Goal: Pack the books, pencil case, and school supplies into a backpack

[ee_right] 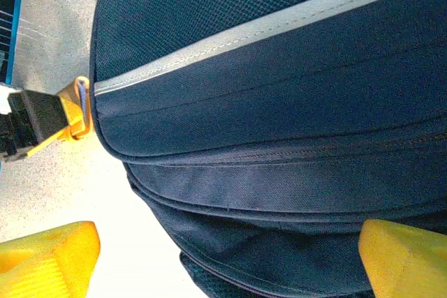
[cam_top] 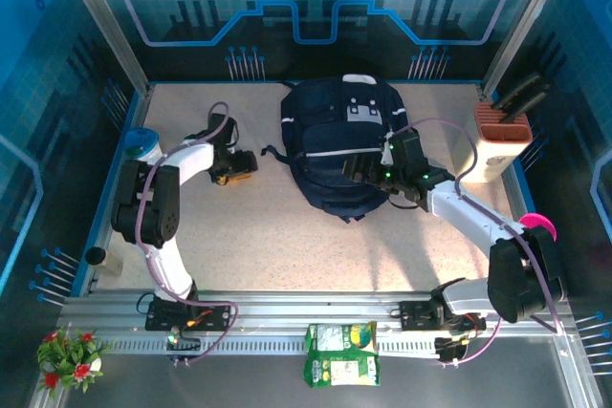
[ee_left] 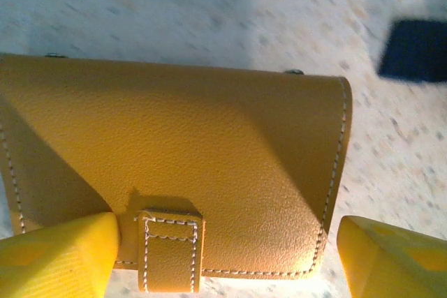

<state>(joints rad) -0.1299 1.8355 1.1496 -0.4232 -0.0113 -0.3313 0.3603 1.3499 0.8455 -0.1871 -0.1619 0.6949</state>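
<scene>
Pencil case [ee_left: 174, 165]: yellow, stitched, flap strap toward me; flat on the bench [ee_left: 209, 5], close under my left wrist camera.
Left jaws: mine, spread wide, straddling the case's near edge. One finger overlaps a corner; the other stands clear, bench showing between. Nothing gripped.
Backpack [ee_right: 279, 102]: navy, pale stripe, lying mid-bench, apart from the case.
Right jaws: spread wide over the backpack's side seams, fabric spanning only part of the gap. Nothing gripped.
Left gripper [ee_right: 31, 123]: black, with yellow-orange fingers, seen past the backpack's edge, outside my right jaws.
</scene>
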